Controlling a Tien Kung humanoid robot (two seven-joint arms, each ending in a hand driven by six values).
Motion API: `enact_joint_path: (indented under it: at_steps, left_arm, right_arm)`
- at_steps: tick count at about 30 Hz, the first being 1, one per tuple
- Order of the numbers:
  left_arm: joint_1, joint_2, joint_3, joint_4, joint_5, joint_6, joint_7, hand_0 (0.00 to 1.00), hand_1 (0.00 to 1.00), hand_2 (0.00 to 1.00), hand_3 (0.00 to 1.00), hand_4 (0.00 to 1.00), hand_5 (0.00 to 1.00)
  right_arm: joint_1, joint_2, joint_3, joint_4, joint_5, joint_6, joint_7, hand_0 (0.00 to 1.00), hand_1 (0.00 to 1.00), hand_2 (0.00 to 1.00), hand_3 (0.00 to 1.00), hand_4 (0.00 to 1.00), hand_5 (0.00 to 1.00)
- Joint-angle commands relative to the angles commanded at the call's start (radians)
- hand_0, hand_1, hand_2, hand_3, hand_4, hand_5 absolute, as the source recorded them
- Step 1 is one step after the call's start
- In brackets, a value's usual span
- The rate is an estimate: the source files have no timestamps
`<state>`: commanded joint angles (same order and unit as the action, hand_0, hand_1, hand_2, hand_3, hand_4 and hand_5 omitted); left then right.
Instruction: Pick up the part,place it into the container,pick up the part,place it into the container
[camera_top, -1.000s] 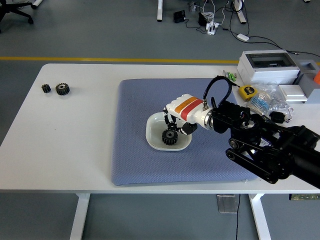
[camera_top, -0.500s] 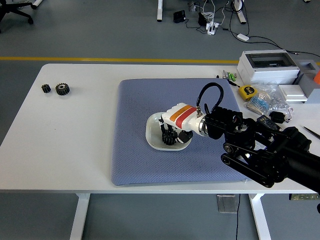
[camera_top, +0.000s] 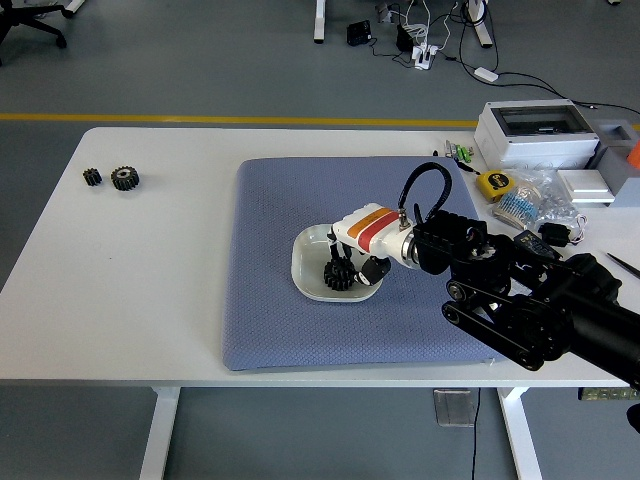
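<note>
A black gear (camera_top: 338, 276) sits low inside the white bowl (camera_top: 308, 258) on the blue-grey mat (camera_top: 270, 300). My right hand (camera_top: 352, 266), white with orange and red stripes, reaches in from the right. Its dark fingers (camera_top: 366, 270) curl over the top and right side of the gear, which rests against the bowl's floor. Two more black gears, a small one (camera_top: 92, 177) and a larger one (camera_top: 125, 178), lie on the bare table at the far left. My left arm is out of view.
A white box (camera_top: 535, 130), a yellow tape measure (camera_top: 490, 183) and clear bags of small parts (camera_top: 535, 198) crowd the table's right rear. A black cable (camera_top: 420, 185) loops above my right wrist.
My right hand dipped left and down into the bowl with the gear, then drew back slightly to the right. The gear now shows more plainly in the bowl.
</note>
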<state>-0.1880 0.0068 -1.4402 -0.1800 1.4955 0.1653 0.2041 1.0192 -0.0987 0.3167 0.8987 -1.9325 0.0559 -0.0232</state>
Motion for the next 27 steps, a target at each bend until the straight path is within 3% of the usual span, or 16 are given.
enact_joint_path:
  at_steps: [4, 5, 10, 17, 24, 27]
  left_arm:
    - [-0.002, 0.000, 0.002, 0.000, -0.002, 0.001, -0.001, 0.655, 0.657, 0.641, 0.559, 0.582, 0.519]
    - [-0.003, 0.000, 0.004, 0.000, -0.004, 0.001, -0.001, 0.655, 0.658, 0.640, 0.559, 0.582, 0.519]
    - [-0.006, -0.001, 0.012, 0.000, -0.016, 0.003, -0.002, 0.655, 0.658, 0.640, 0.559, 0.582, 0.519]
    - [-0.007, -0.002, 0.014, 0.000, -0.022, 0.004, -0.003, 0.655, 0.659, 0.640, 0.558, 0.582, 0.519]
    - [-0.008, -0.002, 0.012, 0.000, -0.023, 0.004, -0.003, 0.654, 0.659, 0.640, 0.558, 0.581, 0.518]
    - [-0.008, -0.001, 0.014, 0.000, -0.025, 0.002, -0.003, 0.654, 0.659, 0.640, 0.558, 0.581, 0.518]
  right_arm:
    - [0.003, 0.000, 0.005, -0.003, 0.006, -0.001, 0.008, 0.320, 0.480, 0.627, 0.646, 0.970, 0.289]
    - [0.003, -0.001, 0.007, -0.003, 0.007, -0.005, 0.010, 0.374, 0.493, 0.678, 0.762, 0.998, 0.339]
    - [0.001, -0.004, 0.016, -0.003, 0.011, -0.035, 0.019, 0.374, 0.493, 0.678, 0.762, 0.998, 0.339]
    - [0.005, -0.022, 0.039, 0.019, -0.005, -0.031, 0.020, 0.399, 0.500, 0.703, 0.783, 0.998, 0.361]
    - [-0.001, -0.067, 0.160, 0.044, -0.027, 0.001, -0.007, 0.409, 0.499, 0.705, 0.787, 0.998, 0.360]
    - [-0.004, -0.089, 0.223, 0.029, -0.006, -0.033, -0.042, 0.409, 0.499, 0.705, 0.787, 0.998, 0.360]
